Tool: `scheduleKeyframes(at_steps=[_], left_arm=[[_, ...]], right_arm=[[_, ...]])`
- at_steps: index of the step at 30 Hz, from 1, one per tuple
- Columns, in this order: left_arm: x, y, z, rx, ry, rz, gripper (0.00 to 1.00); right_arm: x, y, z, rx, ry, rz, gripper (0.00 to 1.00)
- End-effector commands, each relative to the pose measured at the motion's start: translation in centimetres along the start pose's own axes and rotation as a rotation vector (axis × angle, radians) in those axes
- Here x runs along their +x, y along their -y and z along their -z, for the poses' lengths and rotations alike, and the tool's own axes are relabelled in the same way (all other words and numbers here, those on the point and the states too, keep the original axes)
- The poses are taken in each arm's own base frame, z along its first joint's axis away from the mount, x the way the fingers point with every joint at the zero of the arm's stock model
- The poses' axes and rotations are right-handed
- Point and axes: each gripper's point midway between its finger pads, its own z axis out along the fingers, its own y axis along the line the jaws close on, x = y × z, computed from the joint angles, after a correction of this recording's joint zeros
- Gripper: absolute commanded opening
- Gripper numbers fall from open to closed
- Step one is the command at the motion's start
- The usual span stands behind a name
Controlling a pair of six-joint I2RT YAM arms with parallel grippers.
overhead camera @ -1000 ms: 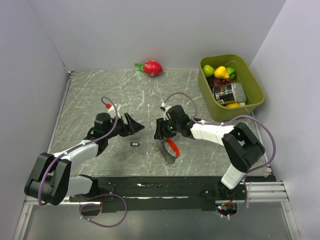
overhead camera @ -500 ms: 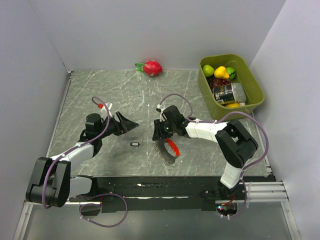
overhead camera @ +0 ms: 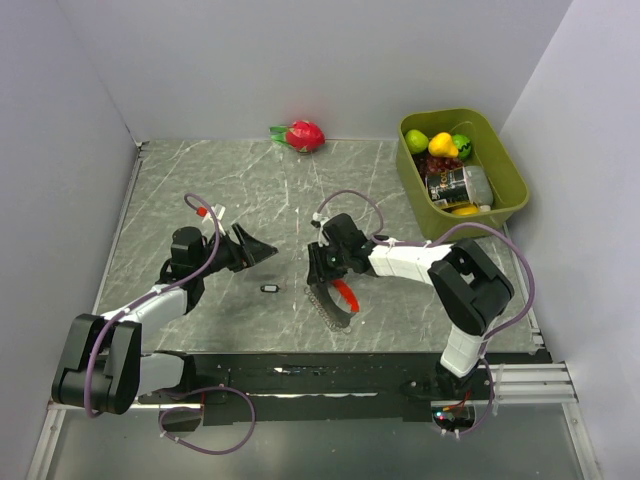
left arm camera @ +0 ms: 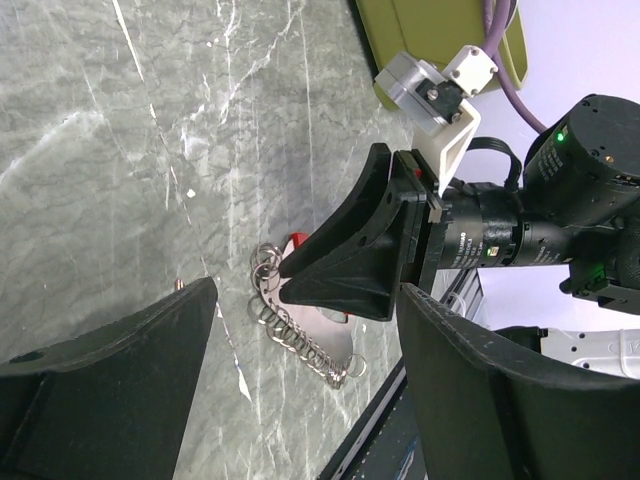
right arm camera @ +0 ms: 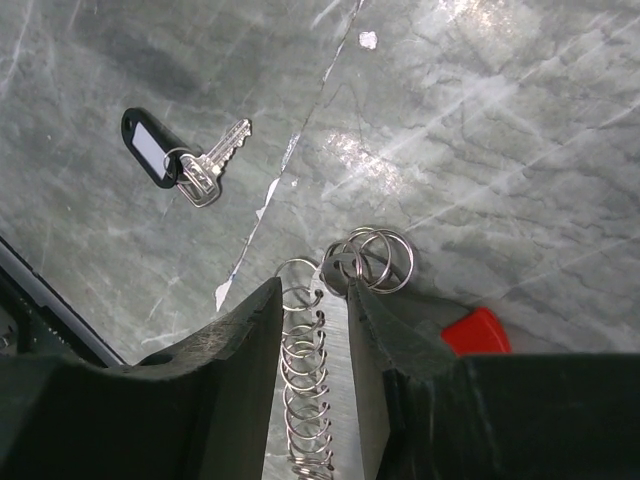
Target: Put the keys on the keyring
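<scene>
Between the narrow-set jaws of the right gripper [right arm camera: 312,295] the keyring [right arm camera: 372,258] lies, its chain [right arm camera: 305,400] running lengthwise along the gap; whether they pinch it I cannot tell. Well apart on the left-arm side rests the key [right arm camera: 200,165], near the left gripper [overhead camera: 258,247], whose jaws gape empty.

A grey marbled worktop [overhead camera: 200,180] carries an olive-green bin [overhead camera: 512,192] at its far right corner. Inside the bin sit a lime [overhead camera: 416,140], a yellow pear [overhead camera: 443,145] and a dark can [overhead camera: 452,185]. Well to the left of the bin, against the back wall, lies a red dragon fruit [overhead camera: 304,134].
</scene>
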Motion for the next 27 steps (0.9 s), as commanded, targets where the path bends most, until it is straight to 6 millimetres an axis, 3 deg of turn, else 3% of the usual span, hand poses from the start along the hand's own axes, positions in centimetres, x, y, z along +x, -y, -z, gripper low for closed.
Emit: scheduleKeyframes(at_steps=[1,5,6,9,12,18,25,26,27], left_arm=[[-0.9,1.0,0.0,0.038,0.017,-0.035,0.79],[-0.8,0.8,0.0,0.034,0.017,-0.043,0.79],[-0.8,0.8,0.0,0.032,0.016,-0.041,0.79],[-0.8,0.8,0.0,0.032,0.016,-0.045,0.79],[-0.7,0.8,0.1,0.03,0.021,-0.053,0.79],[-0.5,0.9,0.1,0.046,0.02,-0.061,0.79],[-0.3,0.8,0.2,0.051,0.015,-0.069,0.78],[-0.3,0.8,0.2,0.051,0.016,-0.072,0.78],[-0.3,0.8,0.2,0.052,0.014,-0.071,0.78]], right_arm=[[-1.0,-0.6,-0.3,0.008,0.016,0.036,0.39],[-1.1,-0.9,-0.2,-0.003,0.022,0.043,0.27],[-1.3,-0.9,-0.2,-0.004,0.024,0.044,0.19],[-1.5,-1.4,0.2,-0.019,0.031,0.054,0.07],[-1.8,-1.9,0.8,-0.044,0.047,0.071,0.0],[-2.0,-3.7,2.1,-0.139,0.086,0.097,0.0],[-1.8,-3.4,2.5,-0.144,0.102,0.079,0.0],[-2.0,-3.3,2.5,-0.14,0.107,0.085,0.01],[-2.1,-3.3,2.6,-0.134,0.115,0.087,0.08]])
